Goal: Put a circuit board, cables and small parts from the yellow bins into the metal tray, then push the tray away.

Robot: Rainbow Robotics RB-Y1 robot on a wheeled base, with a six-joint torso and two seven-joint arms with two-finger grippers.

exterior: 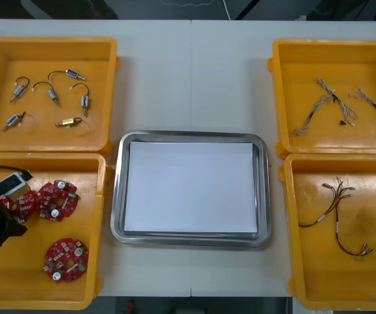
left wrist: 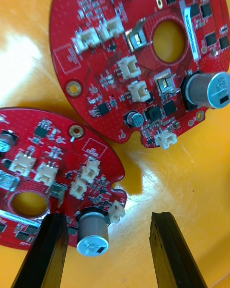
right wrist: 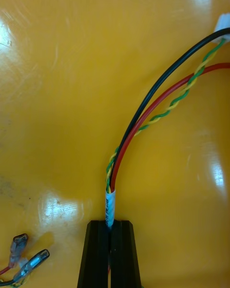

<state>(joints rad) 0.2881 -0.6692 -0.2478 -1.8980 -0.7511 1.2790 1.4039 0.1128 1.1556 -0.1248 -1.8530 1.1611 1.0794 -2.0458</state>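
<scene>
We see the left gripper [left wrist: 109, 218] low in the near-left yellow bin [exterior: 17, 288], its fingers spread on either side of the silver capacitor [left wrist: 92, 233] at the edge of one round red circuit board [left wrist: 48, 182]. A second board [left wrist: 134, 67] lies just beyond it and a third [exterior: 65, 260] sits nearer in the same bin.

The right gripper [right wrist: 110, 225] is at the right edge of the near-right yellow bin [exterior: 318, 275]. Its fingers are pressed together and pinch the white-sleeved middle of a cable bundle [right wrist: 110, 206] of black, red and twisted green-and-yellow wires, which curves away over the bin floor. Another cable [exterior: 338, 216] lies farther left in that bin.

The metal tray [exterior: 117, 196], white inside, sits between the bins.
</scene>
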